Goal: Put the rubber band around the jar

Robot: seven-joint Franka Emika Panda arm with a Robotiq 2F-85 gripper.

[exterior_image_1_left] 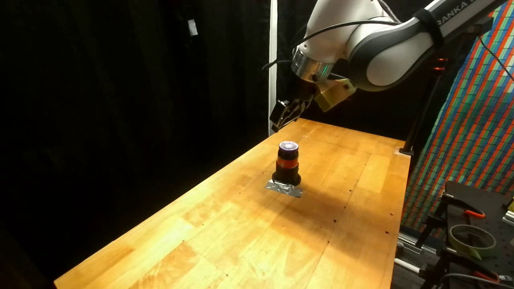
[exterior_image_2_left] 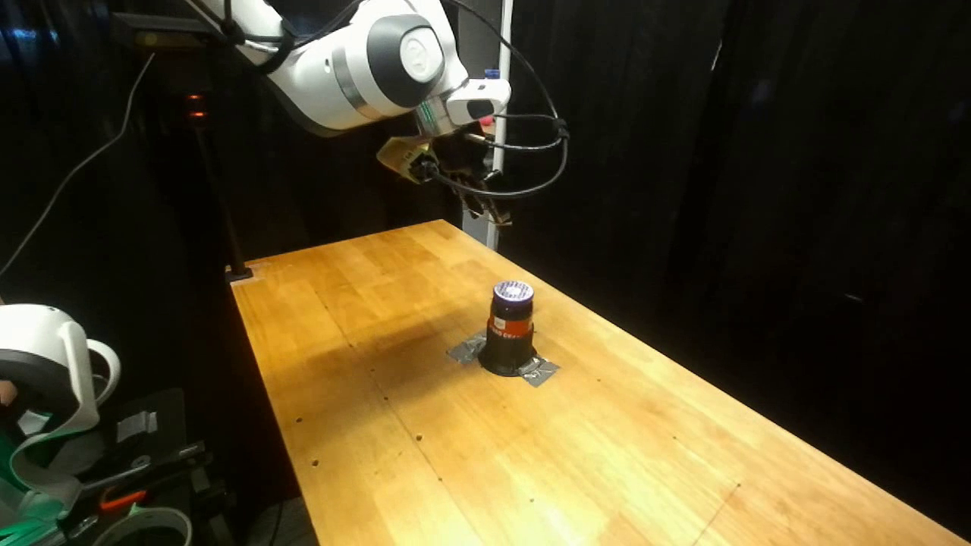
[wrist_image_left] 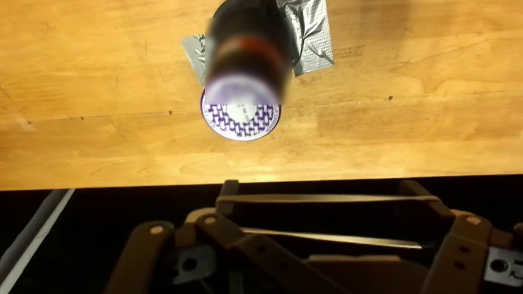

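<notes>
Jar (wrist_image_left: 245,65): partly blurred, wrist view
Rubber band (wrist_image_left: 333,198): partly hidden by gripper (wrist_image_left: 326,195)
Arm (exterior_image_1_left: 395,60): cut off in both exterior views

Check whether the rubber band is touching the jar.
Apart: the wrist view shows a strip of tabletop between the jar and the rubber band, stretched across the fingers.

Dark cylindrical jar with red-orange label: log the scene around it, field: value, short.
target: dark cylindrical jar with red-orange label, upright, white-and-purple round lid on top
support: black flared base at jar's bottom, silver tape strips at the base, light wooden table beneath
grasp: dark two-finger tool, open
load: tan rubber band, stretched across that tool
status: band apart from jar, not yet around it
unclear: wrist view blurred over jar's side
</notes>
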